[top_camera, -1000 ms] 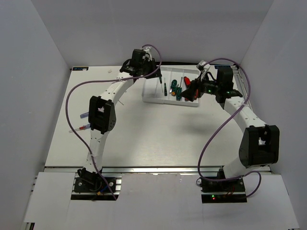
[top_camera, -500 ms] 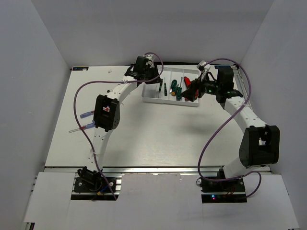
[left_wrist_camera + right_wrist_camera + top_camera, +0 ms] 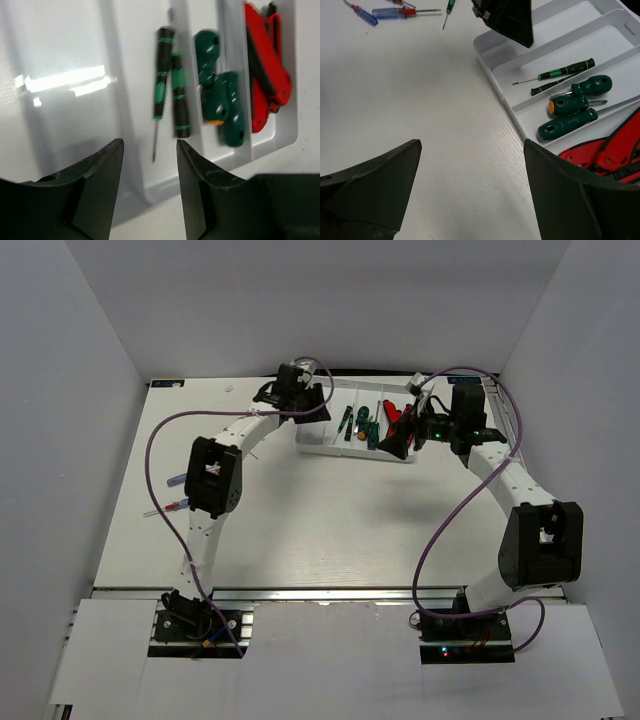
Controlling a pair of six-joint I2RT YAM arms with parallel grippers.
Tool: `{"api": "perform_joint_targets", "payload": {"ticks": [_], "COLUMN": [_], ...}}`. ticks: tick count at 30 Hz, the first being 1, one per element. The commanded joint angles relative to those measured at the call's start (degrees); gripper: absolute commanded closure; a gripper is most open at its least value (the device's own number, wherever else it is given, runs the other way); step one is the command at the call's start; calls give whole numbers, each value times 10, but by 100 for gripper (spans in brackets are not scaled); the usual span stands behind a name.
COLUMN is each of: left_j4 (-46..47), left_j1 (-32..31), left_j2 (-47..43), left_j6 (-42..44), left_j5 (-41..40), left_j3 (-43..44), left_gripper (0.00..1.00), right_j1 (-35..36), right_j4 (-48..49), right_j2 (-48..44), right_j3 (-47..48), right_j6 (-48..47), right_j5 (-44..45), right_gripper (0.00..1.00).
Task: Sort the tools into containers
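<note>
Left wrist view cuts off the tray (image 3: 150,192) at its far end, and the red utility knives (image 3: 267,85) look blurred. Two slim screwdrivers (image 3: 170,85) lie in one compartment, just beyond the left gripper (image 3: 148,145), which is parted and empty. The right gripper (image 3: 472,145) (spread wide, holding nothing) hovers over the table (image 3: 420,90) beside the tray.
</note>
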Motion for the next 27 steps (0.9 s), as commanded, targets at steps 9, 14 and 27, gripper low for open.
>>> {"api": "perform_joint_targets", "payload": {"ticks": [9,14,27], "left_j4": [15,-33,-185], "left_j1": [152,181,194], "left_j2": [-249,-242,-98], "left_j6": [-69,-113,-190], "left_j5": [-53,-134,-267], "left_j3": [-278,-280,-127], "left_gripper": [34,34,35], "right_j1": [-3,-3,-3], "right_j4": [-58,-59,-64], "right_j2": [-11,-3,1], "right_j3": [-2,1,1], "right_j6": [-103,-104,-107], "right_j5": [-15,-11,0], "right_gripper": [11,11,11]}}
